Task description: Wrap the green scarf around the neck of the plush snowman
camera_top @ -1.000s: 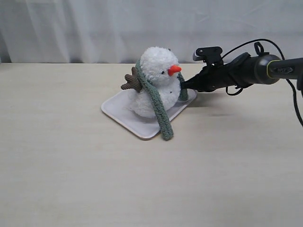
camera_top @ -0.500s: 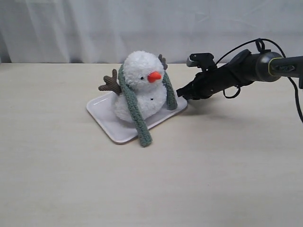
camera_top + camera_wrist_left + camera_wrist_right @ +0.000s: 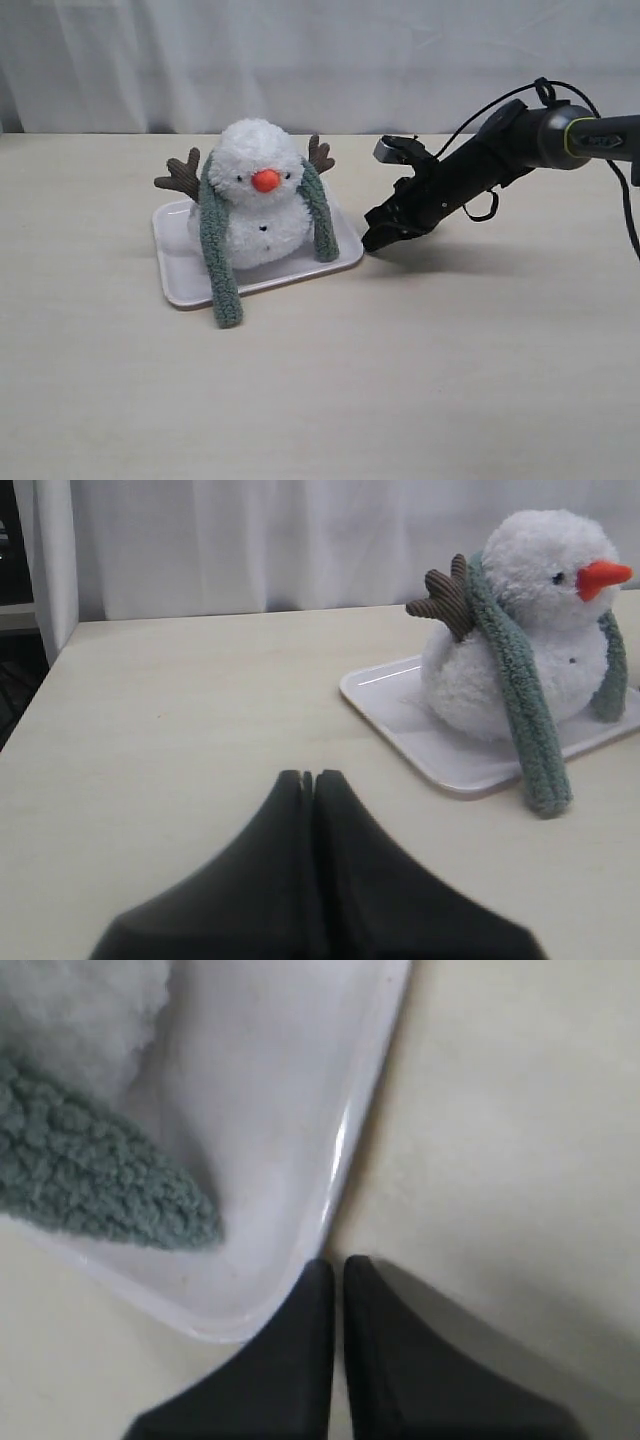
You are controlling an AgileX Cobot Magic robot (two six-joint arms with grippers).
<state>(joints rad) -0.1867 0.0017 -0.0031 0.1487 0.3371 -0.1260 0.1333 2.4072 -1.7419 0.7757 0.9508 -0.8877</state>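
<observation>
Scarf: the green scarf (image 3: 218, 262) lies over the neck (image 3: 262, 207) from behind, both ends loose down the front and uncrossed. I'd call it half wrapped.
Snowman: the plush snowman (image 3: 262, 228) sits upright on the white tray (image 3: 176, 282).
Right hand: the right hand (image 3: 338, 1272) is closed on the rim at the tray's corner. I think I'm gripping the tray to turn it.
Left hand: the left hand (image 3: 312, 782) is pressed together, empty, high over the bench (image 3: 400, 380), well apart.
Change: the tray and snowman have swung round and slid left, and the nose (image 3: 265, 180) now faces the camera.
</observation>
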